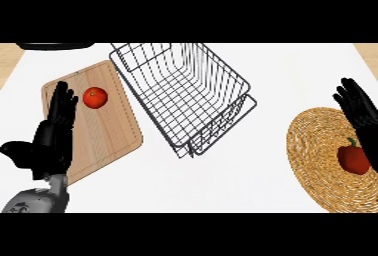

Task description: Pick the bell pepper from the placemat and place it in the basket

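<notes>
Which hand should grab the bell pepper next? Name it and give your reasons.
The right hand. It is open just above the bell pepper on the woven placemat at the right. The left hand lies over the cutting board at the far left, to the left of the wire basket.

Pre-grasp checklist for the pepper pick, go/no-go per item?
1. Bell pepper on the woven placemat: ok, lying near its right side.
2. Right hand free: ok, fingers straight, holding nothing, just above the pepper in the view.
3. Wire basket ready to receive: ok, nothing seen inside, open side visible.
4. Path from placemat to basket: ok, bare white counter between them.
5. Left hand out of the way: ok, open over the cutting board, away from the basket.
6. Distractor: the tomato on the board is not the target.
</notes>
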Available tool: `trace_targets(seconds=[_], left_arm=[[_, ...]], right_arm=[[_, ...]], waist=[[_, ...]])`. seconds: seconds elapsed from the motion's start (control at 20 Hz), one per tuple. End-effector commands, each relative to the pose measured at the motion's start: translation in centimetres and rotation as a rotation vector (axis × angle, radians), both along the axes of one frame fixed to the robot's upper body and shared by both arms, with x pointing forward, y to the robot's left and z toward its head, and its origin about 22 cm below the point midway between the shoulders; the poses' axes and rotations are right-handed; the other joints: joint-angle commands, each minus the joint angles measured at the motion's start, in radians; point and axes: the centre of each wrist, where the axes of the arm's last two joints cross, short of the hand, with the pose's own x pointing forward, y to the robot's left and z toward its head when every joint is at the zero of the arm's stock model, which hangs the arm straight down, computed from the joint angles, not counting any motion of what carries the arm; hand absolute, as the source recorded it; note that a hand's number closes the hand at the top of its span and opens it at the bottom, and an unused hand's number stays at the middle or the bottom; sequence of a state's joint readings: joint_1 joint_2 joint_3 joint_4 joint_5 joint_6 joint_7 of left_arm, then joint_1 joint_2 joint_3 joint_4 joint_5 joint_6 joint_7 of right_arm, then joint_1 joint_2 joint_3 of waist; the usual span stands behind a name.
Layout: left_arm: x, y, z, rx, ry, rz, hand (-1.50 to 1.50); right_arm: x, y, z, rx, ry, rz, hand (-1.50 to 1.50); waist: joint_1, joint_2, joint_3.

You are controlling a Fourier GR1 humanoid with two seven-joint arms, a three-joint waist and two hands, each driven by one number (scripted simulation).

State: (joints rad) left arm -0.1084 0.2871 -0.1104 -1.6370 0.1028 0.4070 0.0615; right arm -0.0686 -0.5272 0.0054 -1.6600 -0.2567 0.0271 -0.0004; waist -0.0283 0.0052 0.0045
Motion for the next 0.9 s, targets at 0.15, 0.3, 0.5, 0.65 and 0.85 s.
trace_targets(seconds=[0.15,0.3,0.5,0.65,0.85], left_arm=[[1.2,2.2,-0.2,0.1,0.178,-0.053,0.0],[-0.7,2.0,-3.5,0.096,0.315,-0.091,0.0],[0.8,2.1,-2.4,0.119,0.332,-0.135,0.0],[2.3,2.0,-2.3,0.127,0.346,-0.168,0.0],[1.8,3.4,-1.8,0.132,0.353,-0.133,0.0]], right_arm=[[-1.9,-7.9,-3.1,0.334,-0.182,-0.054,1.5],[-0.6,-7.1,2.2,0.256,-0.575,0.152,1.5],[-3.0,-6.0,-5.2,0.345,-0.687,0.056,-1.5],[-3.7,-7.2,-3.7,0.233,-0.673,-0.145,-1.5],[-7.1,-12.4,-1.1,-0.176,-0.464,-0.332,-1.5]], waist=[[-0.009,0.005,0.005],[-0.042,-0.011,0.008],[0.005,-0.001,-0.001],[0.01,-0.004,-0.005],[-0.007,-0.005,-0.009]])
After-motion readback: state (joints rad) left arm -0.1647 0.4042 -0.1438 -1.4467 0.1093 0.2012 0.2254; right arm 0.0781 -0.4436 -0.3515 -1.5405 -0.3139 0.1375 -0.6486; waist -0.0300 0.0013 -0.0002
